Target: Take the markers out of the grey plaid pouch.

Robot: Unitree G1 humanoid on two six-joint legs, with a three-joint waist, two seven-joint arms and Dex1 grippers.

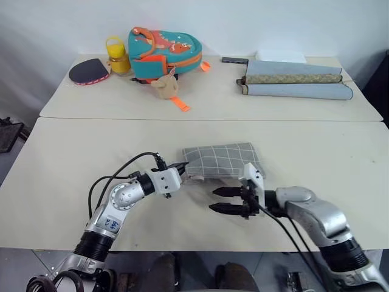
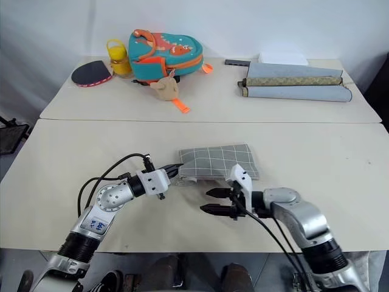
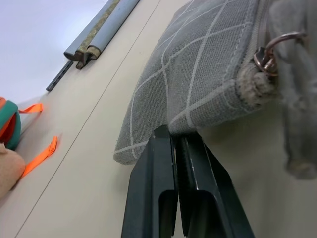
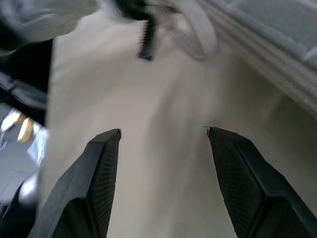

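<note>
At pouch point(image 1: 220, 160) edge, left claw point(image 1: 180, 170)

the left gripper point(image 1: 180, 171) pinches the grey plaid pouch point(image 1: 222, 160); the right gripper point(image 1: 220, 200) gapes beside it.

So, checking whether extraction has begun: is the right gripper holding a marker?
No: the right gripper has its fingers spread with nothing between them, just beside the grey plaid pouch.

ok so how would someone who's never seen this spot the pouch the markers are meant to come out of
Look at the near table, the one closest to the robot, not the far one with the backpack. Midway across it, between the two arms, lies the pouch. It is flat grey cloth with thin white grid lines, and the left pincer is pinching its corner.
</note>
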